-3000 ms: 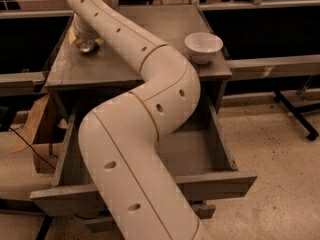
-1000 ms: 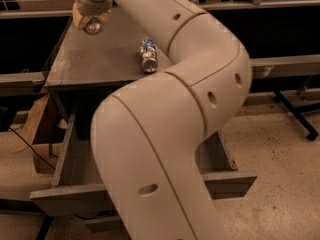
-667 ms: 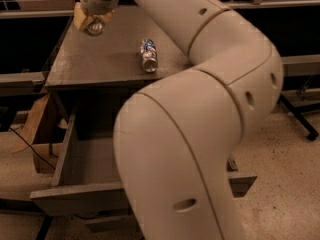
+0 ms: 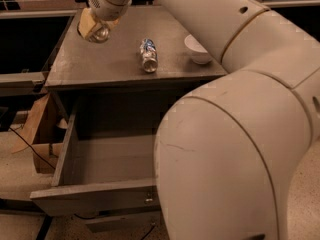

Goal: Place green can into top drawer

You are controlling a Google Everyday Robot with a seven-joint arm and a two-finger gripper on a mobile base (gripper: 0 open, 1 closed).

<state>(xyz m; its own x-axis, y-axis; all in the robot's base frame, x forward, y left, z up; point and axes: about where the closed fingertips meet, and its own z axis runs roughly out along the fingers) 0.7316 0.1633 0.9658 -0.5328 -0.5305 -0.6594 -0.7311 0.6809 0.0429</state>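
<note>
My gripper hangs over the back left part of the cabinet top. It is shut on a small can; only the can's shiny round end shows, so I take it for the green can. It is held a little above the surface. The top drawer is pulled wide open below the cabinet top, and its grey inside holds nothing that I can see. My big white arm covers the drawer's right part.
A silver-and-blue can lies on its side in the middle of the cabinet top. A white bowl stands at its right. A cardboard piece leans left of the drawer. Dark benches run behind.
The arm's elbow has swung right and closer to the camera, uncovering the bowl. The gripper with the can has stayed over the back left of the top, but has risen and shifted noticeably.
</note>
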